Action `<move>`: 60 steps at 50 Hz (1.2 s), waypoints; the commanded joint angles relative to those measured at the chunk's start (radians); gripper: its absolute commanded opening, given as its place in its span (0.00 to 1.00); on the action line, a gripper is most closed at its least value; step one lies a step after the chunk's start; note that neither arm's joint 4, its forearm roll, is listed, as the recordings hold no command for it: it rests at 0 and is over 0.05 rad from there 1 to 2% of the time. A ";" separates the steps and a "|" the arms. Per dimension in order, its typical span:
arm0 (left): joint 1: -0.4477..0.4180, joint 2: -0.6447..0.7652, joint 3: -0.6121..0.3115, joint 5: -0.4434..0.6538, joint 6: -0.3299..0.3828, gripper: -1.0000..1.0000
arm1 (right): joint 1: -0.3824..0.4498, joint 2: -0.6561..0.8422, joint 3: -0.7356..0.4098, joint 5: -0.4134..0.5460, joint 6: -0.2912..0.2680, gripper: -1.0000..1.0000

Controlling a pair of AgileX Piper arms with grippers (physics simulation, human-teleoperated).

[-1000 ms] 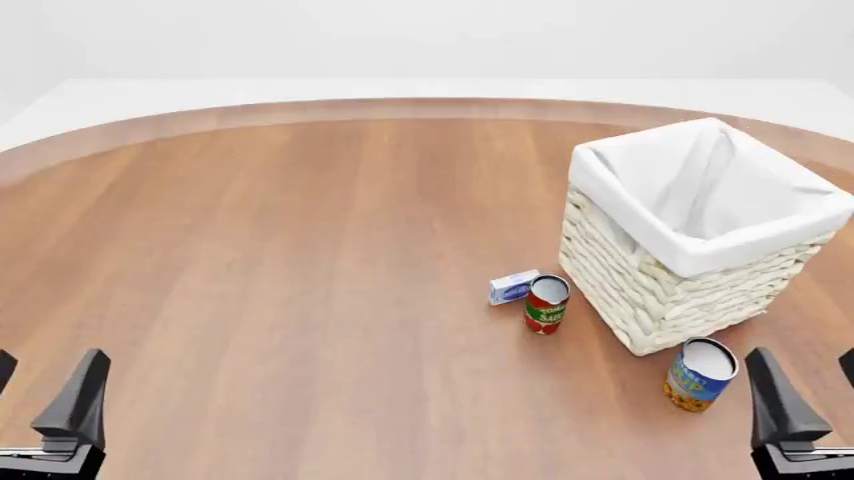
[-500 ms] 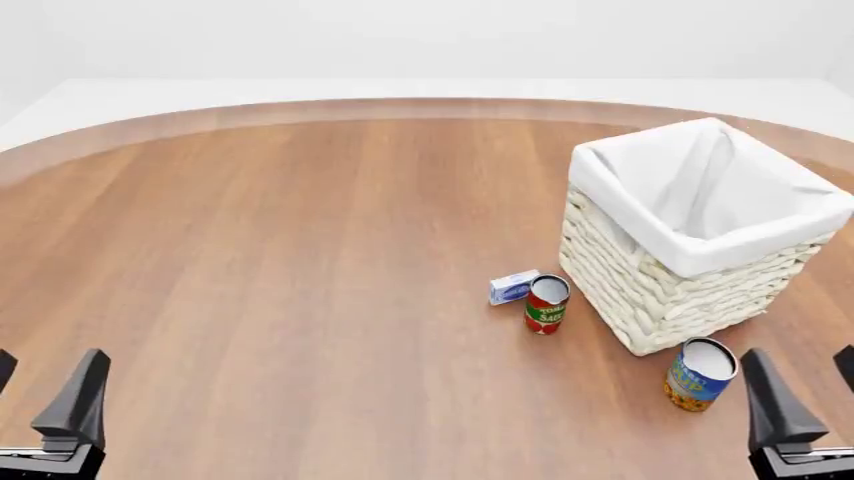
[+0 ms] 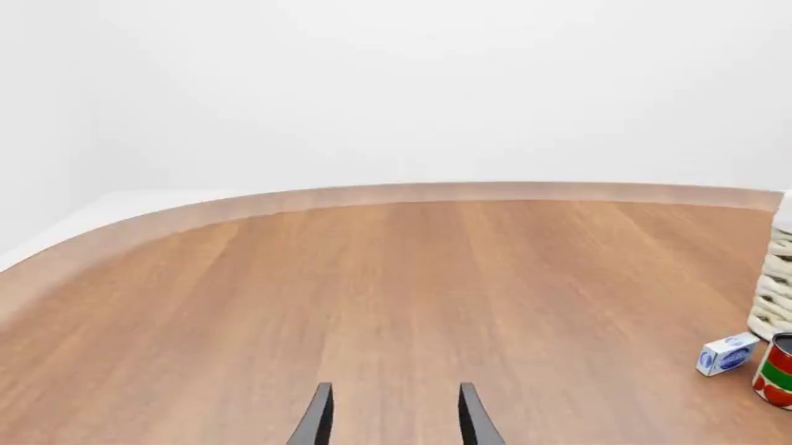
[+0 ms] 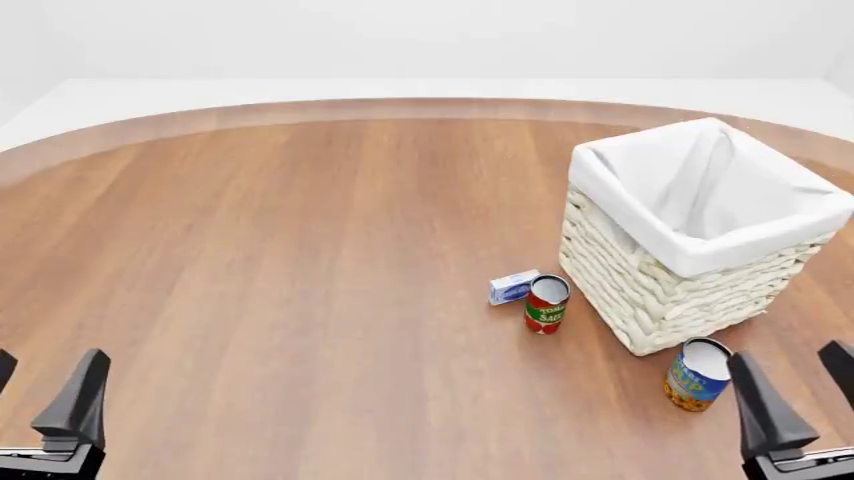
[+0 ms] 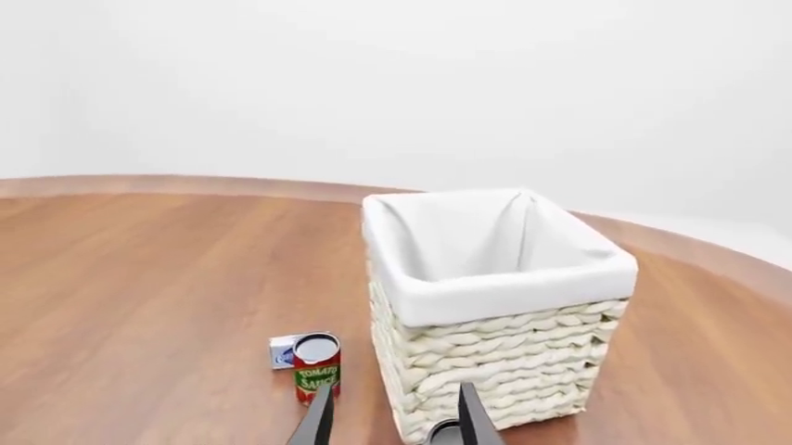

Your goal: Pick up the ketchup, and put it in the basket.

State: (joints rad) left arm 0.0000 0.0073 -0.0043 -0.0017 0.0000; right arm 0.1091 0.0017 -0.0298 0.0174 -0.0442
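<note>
the ketchup bottle was not visible in any view. the basket (image 4: 701, 232) stood upright on the right half of the bench (image 4: 294, 260), its white liner (image 5: 477, 246) folded over the rim, with nothing visible inside it.

the right tool (image 4: 798, 405) sat at the near right corner of the front view, fingers spread apart and holding nothing. it was just beside the blue-and-orange can (image 4: 698, 374), which stood upright close to the basket's near corner. in the right wrist view the fingers (image 5: 321, 419) pointed toward the basket's near wall.

the left tool (image 4: 40, 400) sat at the near left corner, fingers (image 3: 315, 422) parted and empty, well apart from all objects.

the red-and-green can (image 4: 546, 303) stood upright just left of the basket's near-left wall. a small blue-and-white box (image 4: 513, 286) lay just beside that can, on its far left side; contact could not be determined.

the left and centre of the bench were open wood out to the curved far edge.
</note>
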 commanded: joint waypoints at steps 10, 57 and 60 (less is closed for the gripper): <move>0.000 0.000 0.000 0.000 0.000 1.00 | 0.078 0.000 -0.014 0.014 -0.018 1.00; 0.000 0.000 0.000 0.000 0.000 1.00 | 0.246 0.171 0.020 -0.180 -0.046 1.00; 0.000 0.000 0.000 0.000 0.000 1.00 | 0.260 0.200 0.021 -0.210 -0.049 1.00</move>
State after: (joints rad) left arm 0.0000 0.0073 -0.0043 -0.0017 0.0000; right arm 0.3303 0.1254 -0.0171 -0.1120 -0.0855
